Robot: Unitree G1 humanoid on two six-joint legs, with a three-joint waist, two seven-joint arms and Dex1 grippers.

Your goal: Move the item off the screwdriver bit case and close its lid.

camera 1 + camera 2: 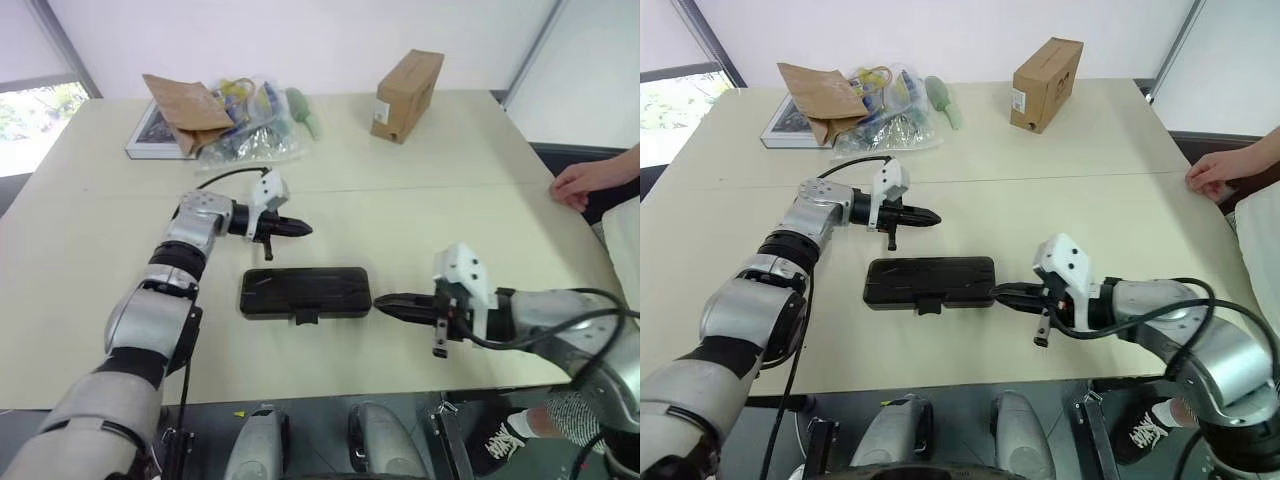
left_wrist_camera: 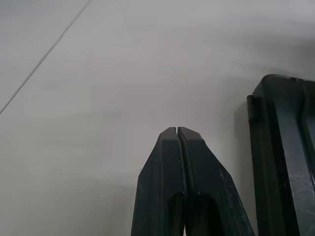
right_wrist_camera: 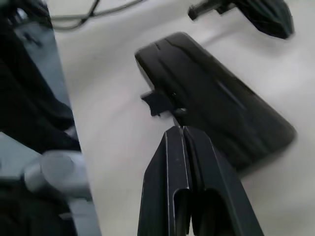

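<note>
While the screwdriver bit case (image 1: 305, 292) lies closed, hiding its tray, both tools, left (image 1: 306, 229) and right (image 1: 380, 300), are pinched empty.

The screwdriver bit case (image 1: 929, 282) lies flat and closed near the front edge of the desk (image 1: 1060, 200), its dark lid (image 1: 940, 272) down and a small latch (image 1: 930, 304) on the long side facing the front edge. The right gripper (image 1: 1002, 294), fingers pressed together, points at the case's right end, just beside it. The left gripper (image 1: 930, 217), also closed, hovers behind the case. A cardboard box (image 1: 1046, 83) stands near the far edge, a paper bag (image 1: 820, 100) and plastic bags (image 1: 885, 120) toward the far left corner. A person's hand (image 1: 1212, 176) rests at the right edge.
</note>
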